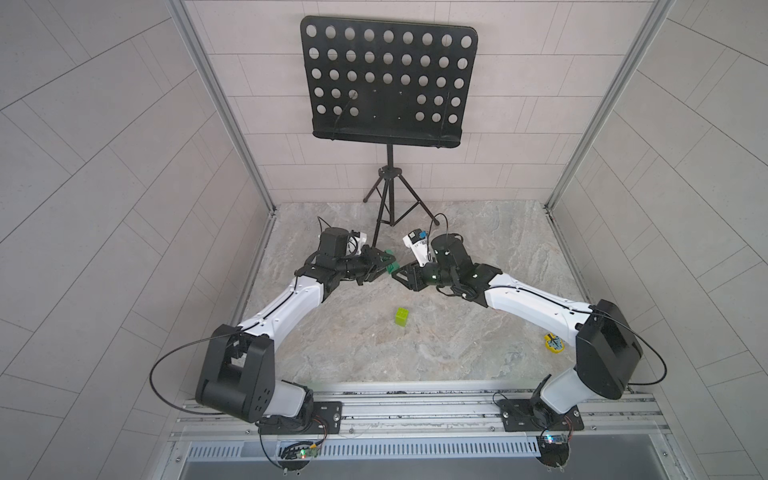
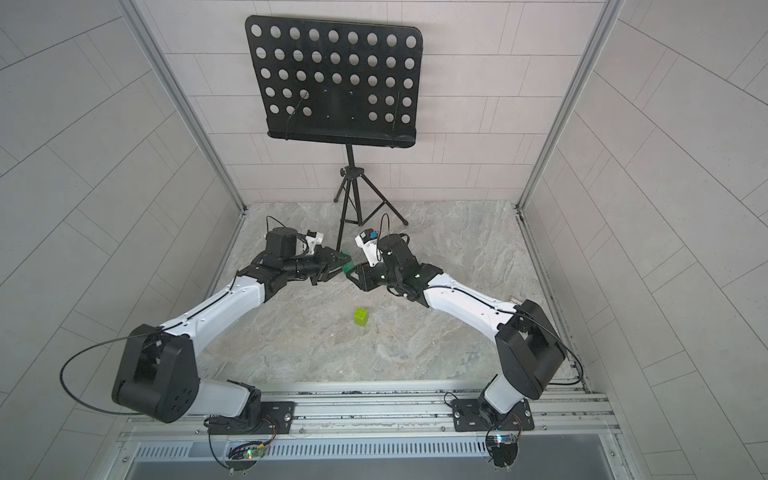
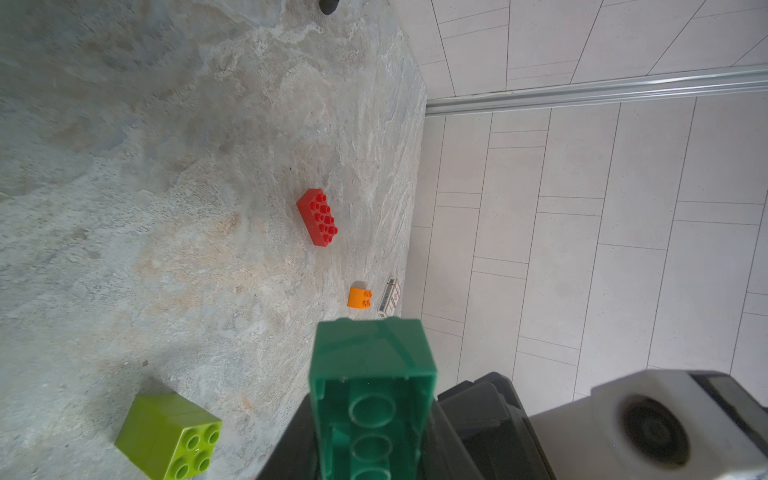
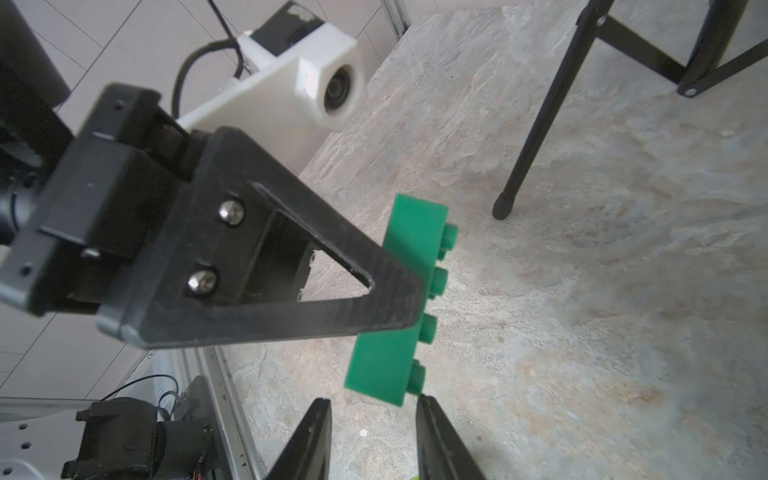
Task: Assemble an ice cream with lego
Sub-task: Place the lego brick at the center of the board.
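1. The left gripper (image 1: 383, 262) is clamped on the dark green brick (image 4: 376, 365). It holds the brick in the air over the middle of the tabletop (image 1: 498, 232), toward the back edge. The hollow underside faces the left wrist camera.
2. The right gripper (image 1: 398, 274) has its jaws apart with nothing between them. Its tips sit right at the brick's free end, and one finger lines up with the studded face.
3. Risk: this looks like a mid-air regrip. If the right gripper closes this far out, it catches only the end. That shallow bite would let the brick pivot or drop once the left gripper lets go.
4. Risk: a finger on the studs gives uneven contact, so the brick could twist and sit crooked for pressing.
5. Risk: the two grippers' fingers are very close. A small misalignment could make them collide or push the brick out of the left clamp.
6. The ice cream looks barely begun.
   - The lime-green stack (image 1: 402, 318) stands alone near the tabletop's centre.
   - The red brick (image 3: 318, 218) and the orange rounded piece (image 3: 359, 298) lie loose toward the edge at the tiled wall.
   - The orange piece is just beside a white card (image 3: 389, 297).
7. Containers: none in view.
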`<state>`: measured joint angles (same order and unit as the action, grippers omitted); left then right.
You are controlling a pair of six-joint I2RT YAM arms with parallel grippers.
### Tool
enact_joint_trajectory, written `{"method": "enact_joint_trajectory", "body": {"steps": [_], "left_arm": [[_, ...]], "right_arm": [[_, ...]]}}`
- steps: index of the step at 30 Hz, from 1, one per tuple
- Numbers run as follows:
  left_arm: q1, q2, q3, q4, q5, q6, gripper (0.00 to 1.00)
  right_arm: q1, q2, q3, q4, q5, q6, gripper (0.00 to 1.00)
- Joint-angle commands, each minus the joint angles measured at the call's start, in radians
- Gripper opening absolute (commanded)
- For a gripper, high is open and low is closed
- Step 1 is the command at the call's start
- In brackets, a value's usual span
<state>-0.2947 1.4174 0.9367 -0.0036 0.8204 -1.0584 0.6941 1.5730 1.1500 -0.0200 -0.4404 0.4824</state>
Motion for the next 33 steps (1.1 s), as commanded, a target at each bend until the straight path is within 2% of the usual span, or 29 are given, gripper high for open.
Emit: {"method": "enact_joint_trajectory", "body": {"steps": [1, 15, 22, 28, 31, 33], "left_arm": [[0.002, -0.002, -0.011, 0.037, 0.019, -0.008, 0.19], [0.003, -0.003, -0.017, 0.057, 0.028, -0.028, 0.20], [0.003, -0.010, -0.019, 0.065, 0.034, -0.033, 0.22], [0.002, -0.009, -0.021, 0.074, 0.039, -0.041, 0.26], [0.002, -0.012, -0.021, 0.075, 0.037, -0.041, 0.34], [0.003, -0.012, -0.021, 0.074, 0.037, -0.041, 0.41]], "right_arm": [[0.010, 0.020, 0.036, -0.023, 0.043, -0.019, 0.39], [0.019, 0.062, 0.089, -0.001, 0.071, -0.020, 0.37], [0.019, 0.097, 0.137, -0.034, 0.085, -0.049, 0.30], [0.019, 0.099, 0.155, -0.061, 0.107, -0.085, 0.13], [0.021, 0.095, 0.158, -0.078, 0.120, -0.096, 0.02], [0.021, 0.088, 0.153, -0.083, 0.130, -0.098, 0.00]]}}
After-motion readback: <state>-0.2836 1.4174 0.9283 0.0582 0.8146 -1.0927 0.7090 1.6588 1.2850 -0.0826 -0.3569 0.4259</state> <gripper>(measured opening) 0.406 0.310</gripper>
